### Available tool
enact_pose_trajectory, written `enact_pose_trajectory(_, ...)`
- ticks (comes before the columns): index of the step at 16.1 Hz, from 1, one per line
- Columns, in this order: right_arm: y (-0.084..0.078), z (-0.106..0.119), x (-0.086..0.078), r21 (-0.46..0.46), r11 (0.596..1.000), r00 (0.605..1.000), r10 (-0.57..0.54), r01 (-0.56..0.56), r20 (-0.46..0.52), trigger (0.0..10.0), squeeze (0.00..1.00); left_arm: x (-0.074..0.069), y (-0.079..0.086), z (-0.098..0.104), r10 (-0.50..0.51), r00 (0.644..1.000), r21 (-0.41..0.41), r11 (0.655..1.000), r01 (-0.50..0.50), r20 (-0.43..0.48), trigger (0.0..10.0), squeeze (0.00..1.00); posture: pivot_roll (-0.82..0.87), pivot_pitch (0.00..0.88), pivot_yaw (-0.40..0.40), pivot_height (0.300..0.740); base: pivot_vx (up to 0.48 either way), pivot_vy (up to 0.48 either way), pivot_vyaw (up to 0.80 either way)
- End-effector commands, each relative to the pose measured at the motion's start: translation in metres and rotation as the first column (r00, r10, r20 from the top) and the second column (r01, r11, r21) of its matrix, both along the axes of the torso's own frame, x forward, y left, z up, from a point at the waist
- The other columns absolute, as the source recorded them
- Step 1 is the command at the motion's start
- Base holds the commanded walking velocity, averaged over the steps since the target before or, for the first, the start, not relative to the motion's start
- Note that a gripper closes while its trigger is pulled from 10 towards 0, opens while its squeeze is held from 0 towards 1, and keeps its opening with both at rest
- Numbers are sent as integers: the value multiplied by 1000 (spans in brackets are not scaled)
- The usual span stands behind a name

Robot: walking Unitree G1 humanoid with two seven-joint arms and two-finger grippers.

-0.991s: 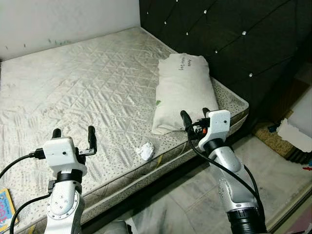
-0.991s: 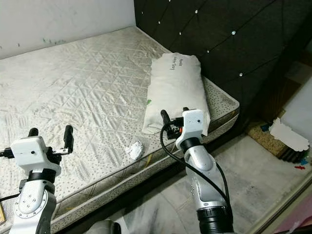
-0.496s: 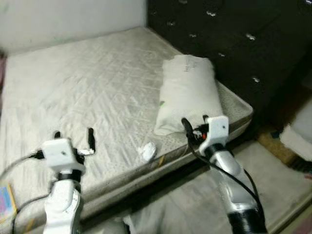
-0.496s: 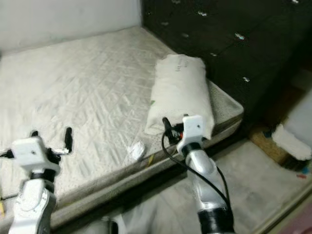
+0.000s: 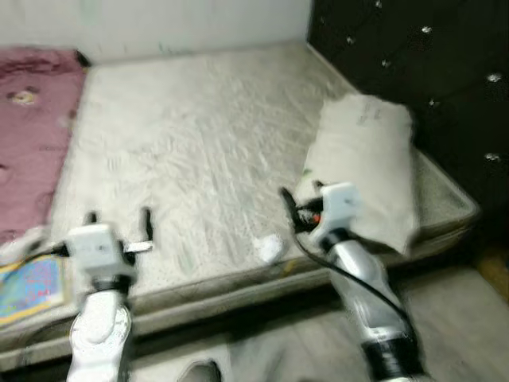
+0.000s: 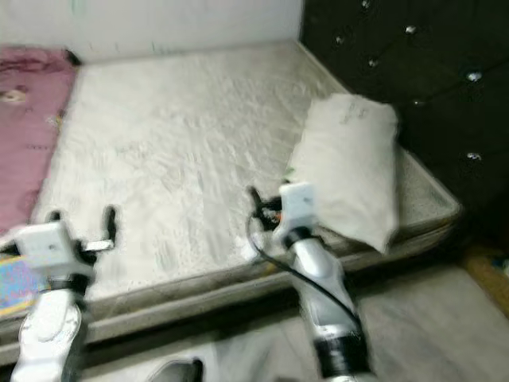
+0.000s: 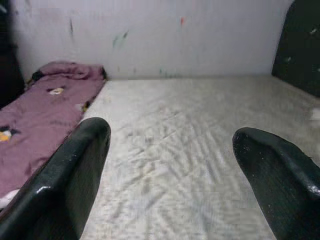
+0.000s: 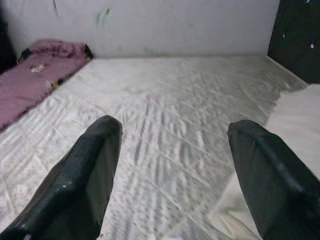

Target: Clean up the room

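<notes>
A crumpled white paper (image 5: 270, 247) lies on the bare quilted mattress (image 5: 199, 135) near its front edge. A white pillow (image 5: 366, 171) rests at the mattress's right end, against the dark headboard (image 5: 413, 56). My right gripper (image 5: 301, 195) hovers open over the front edge, between the paper and the pillow, just right of the paper. My left gripper (image 5: 119, 219) is open above the front-left part of the mattress, with nothing between its fingers. The head views are blurred.
A pink blanket (image 5: 32, 127) covers the mattress's left end. A colourful book (image 5: 28, 278) lies at the front-left corner. A white wall (image 7: 160, 35) runs behind the bed. Grey floor (image 5: 445, 318) lies in front, with a dark gap under the bed edge.
The whole view has swung to the left, bringing the pink blanket into sight and shifting the pillow rightward. Both arms have turned with it, fingers still apart.
</notes>
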State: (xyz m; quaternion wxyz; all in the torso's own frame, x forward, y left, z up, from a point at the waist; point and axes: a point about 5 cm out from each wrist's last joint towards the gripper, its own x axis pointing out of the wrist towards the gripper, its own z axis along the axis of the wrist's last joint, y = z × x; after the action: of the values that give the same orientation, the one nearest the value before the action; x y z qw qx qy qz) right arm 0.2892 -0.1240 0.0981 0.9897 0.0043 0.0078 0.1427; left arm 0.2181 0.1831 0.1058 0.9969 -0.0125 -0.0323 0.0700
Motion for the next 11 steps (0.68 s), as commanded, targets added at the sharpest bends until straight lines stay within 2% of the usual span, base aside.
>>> enact_pose_trajectory(1,-4,-1,1,22,1000,1000,-20,20,-11,10000,0,-3,4,-1,9,1000,6,1000,-9,-9,10000,0,-18,43,-5,740,0,0,0)
enact_pose_trajectory(3,-4,-1,1,24,999,1000,-21,21,-13,10000,0,-3,4,0,-3,1000,5,1000,3,4,10000,0,-16,41,-4,740,0,0,0)
enact_pose_trajectory(5,-4,-1,1,21,1000,1000,-19,19,-11,10000,0,-3,2,1,-20,1000,4,1000,20,14,10000,0,-15,39,-6,740,306,0,0)
enact_pose_trajectory(11,-4,-1,1,26,1000,1000,-16,17,-13,10000,0,-3,1,1,-28,999,2,1000,28,19,10000,0,-9,35,-8,740,457,0,0)
